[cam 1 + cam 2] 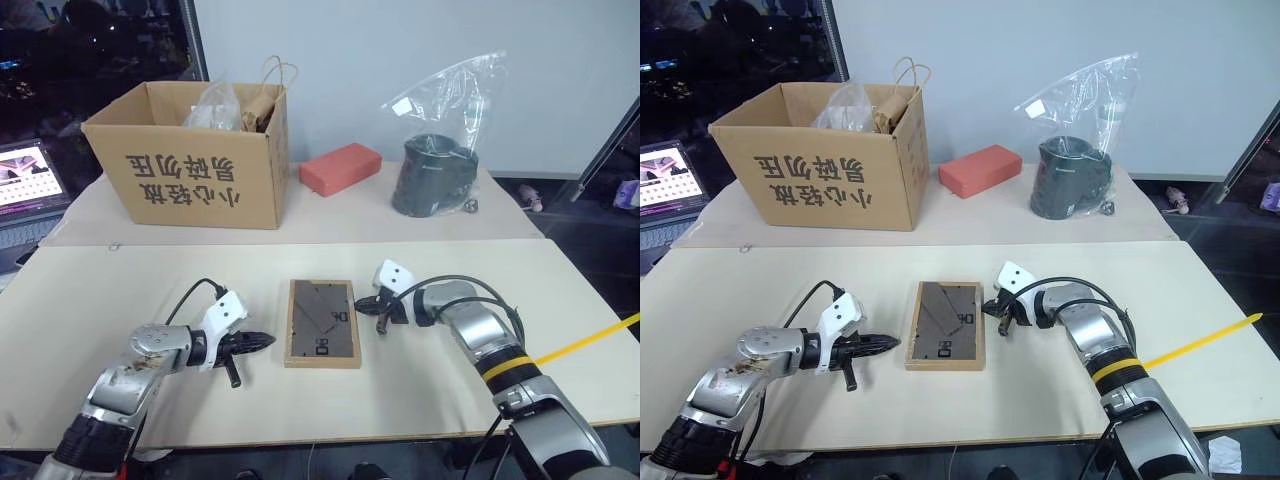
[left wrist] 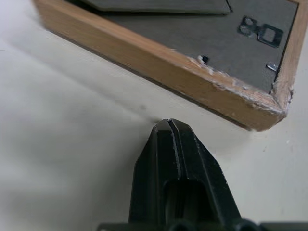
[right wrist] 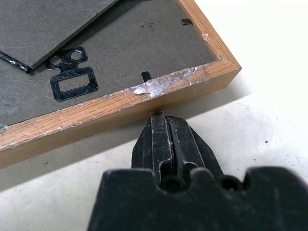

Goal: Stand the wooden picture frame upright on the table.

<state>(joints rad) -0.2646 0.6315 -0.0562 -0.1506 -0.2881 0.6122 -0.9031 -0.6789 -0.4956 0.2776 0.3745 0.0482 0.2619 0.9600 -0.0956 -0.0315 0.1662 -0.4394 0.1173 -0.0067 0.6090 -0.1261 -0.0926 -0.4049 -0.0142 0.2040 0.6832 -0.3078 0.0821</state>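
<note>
Your frame (image 1: 322, 322) lies flat, back up, on the bench (image 1: 90, 300) with the box (image 1: 190, 155) well beyond it. Its long axis runs away from you, toward the box. It looks light, stiff and low-edged, with nothing to pinch from above, so lift it at a long wooden side. Left hand (image 1: 262, 341) and right hand (image 1: 362, 303) flank it, fingers pressed together, empty; the right tip looks to be against the wood.
</note>
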